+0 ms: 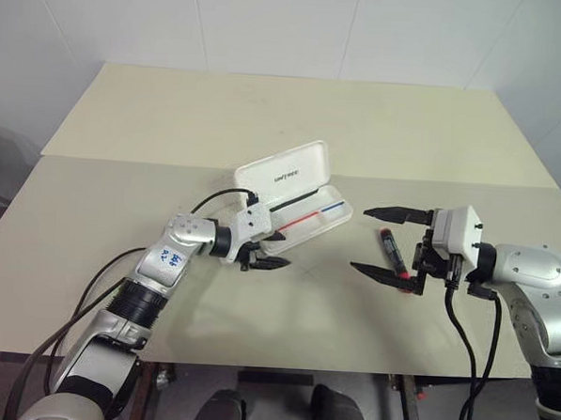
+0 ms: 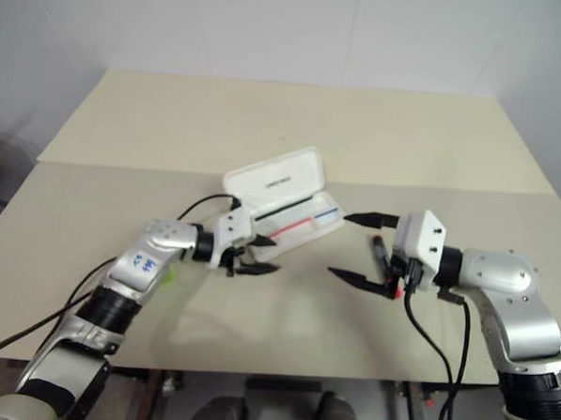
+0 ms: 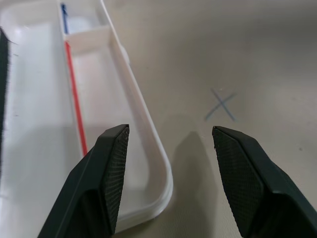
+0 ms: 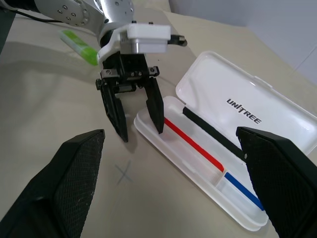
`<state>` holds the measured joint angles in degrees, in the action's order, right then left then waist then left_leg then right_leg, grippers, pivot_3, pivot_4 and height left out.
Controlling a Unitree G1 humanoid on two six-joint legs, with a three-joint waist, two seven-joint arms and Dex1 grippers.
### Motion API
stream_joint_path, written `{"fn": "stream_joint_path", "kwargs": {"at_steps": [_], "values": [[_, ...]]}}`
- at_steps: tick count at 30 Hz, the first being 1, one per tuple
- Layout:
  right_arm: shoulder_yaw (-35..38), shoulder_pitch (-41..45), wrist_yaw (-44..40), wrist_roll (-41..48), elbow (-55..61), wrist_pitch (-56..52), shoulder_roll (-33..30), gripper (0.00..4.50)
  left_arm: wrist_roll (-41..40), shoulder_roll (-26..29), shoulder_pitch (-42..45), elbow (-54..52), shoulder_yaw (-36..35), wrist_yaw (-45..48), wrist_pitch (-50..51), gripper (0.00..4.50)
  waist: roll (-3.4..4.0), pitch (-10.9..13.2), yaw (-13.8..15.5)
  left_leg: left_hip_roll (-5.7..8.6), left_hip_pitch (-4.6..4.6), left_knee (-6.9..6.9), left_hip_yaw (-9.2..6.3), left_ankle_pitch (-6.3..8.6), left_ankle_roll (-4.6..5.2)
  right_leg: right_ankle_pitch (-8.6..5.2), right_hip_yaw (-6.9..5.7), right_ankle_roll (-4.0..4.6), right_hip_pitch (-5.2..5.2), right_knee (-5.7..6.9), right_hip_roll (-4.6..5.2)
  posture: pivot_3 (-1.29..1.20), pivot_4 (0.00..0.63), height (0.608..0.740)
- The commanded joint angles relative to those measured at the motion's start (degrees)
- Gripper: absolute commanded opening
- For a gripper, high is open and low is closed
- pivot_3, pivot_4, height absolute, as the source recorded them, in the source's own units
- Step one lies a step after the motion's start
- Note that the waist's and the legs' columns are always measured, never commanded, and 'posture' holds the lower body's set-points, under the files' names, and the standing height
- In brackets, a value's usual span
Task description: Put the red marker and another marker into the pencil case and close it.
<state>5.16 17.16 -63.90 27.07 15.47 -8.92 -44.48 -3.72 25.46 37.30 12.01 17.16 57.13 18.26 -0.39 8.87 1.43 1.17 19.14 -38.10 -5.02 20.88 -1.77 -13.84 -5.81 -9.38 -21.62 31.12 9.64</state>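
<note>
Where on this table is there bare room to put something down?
The far half of the table beyond the pencil case is bare. It is crowded in the middle: left gripper at the case's near end, red marker below the right gripper.

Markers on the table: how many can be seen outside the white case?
2. The red marker lies below the raised right pincer; the green marker lies behind the left arm, apart from the case.
</note>
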Motion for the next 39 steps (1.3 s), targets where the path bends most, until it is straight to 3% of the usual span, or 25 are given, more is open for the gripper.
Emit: {"fn": "stream_joint_path", "kwargs": {"at_steps": [1,6,9,14,17,28,39], "values": [[2.08,1.00,0.05,1.54,2.59,-0.38,-1.09,4.50,1.85,0.52,1.01,0.56,1.79,0.61,2.36,2.82,-0.02,-0.01,0.05,0.00,0.00,0.00,0.00,0.00,0.00,0.00,0.00,0.00,0.00,0.00,0.00,0.00,0.150,0.740],[2.20,1.62,0.19,1.55,2.97,-0.70,-1.23,4.50,3.32,0.27,2.20,1.53,3.54,0.71,4.61,2.82,-0.02,-0.02,0.00,0.00,0.00,0.00,0.00,0.00,0.00,0.00,0.00,0.00,0.00,0.01,0.00,0.00,0.150,0.740],[2.33,2.45,0.22,1.33,2.85,-0.69,-1.31,4.50,4.31,-0.33,3.30,2.85,4.42,0.21,5.00,2.23,-0.03,-0.02,-0.01,0.00,-0.01,-0.01,0.01,0.00,0.00,0.00,0.01,0.00,0.00,0.02,0.00,0.00,0.150,0.740],[2.38,3.60,0.30,1.15,2.76,-0.72,-1.44,4.50,5.54,-0.85,4.29,4.25,5.61,0.73,4.02,0.57,-0.04,-0.07,0.08,0.00,-0.02,-0.01,0.02,0.00,0.01,0.00,0.00,0.00,0.00,0.01,0.00,0.00,0.150,0.740],[2.52,3.77,0.35,1.21,2.94,-0.83,-1.54,4.50,5.76,-0.86,3.99,3.89,6.04,1.13,3.30,0.00,-0.06,-0.09,0.42,0.00,0.00,-0.07,0.02,0.01,0.02,0.00,0.00,0.00,0.03,0.02,0.00,0.00,0.150,0.740],[2.09,4.02,0.23,1.03,2.79,-0.87,-1.43,4.50,3.99,1.59,1.57,-4.75,6.75,6.70,3.15,0.00,-0.09,-0.11,-0.04,0.00,-0.04,-0.07,0.03,0.06,0.11,0.04,0.00,0.01,0.04,0.05,0.00,0.00,0.150,0.740],[2.17,2.86,0.92,1.29,3.91,-1.47,-1.07,4.50,3.72,9.10,-5.15,-18.43,7.45,9.57,7.28,0.00,-0.05,-0.08,-0.12,-0.03,0.01,-0.05,0.22,0.25,0.30,0.03,-0.03,0.01,-0.05,-0.07,0.00,0.00,0.150,0.740]]}}
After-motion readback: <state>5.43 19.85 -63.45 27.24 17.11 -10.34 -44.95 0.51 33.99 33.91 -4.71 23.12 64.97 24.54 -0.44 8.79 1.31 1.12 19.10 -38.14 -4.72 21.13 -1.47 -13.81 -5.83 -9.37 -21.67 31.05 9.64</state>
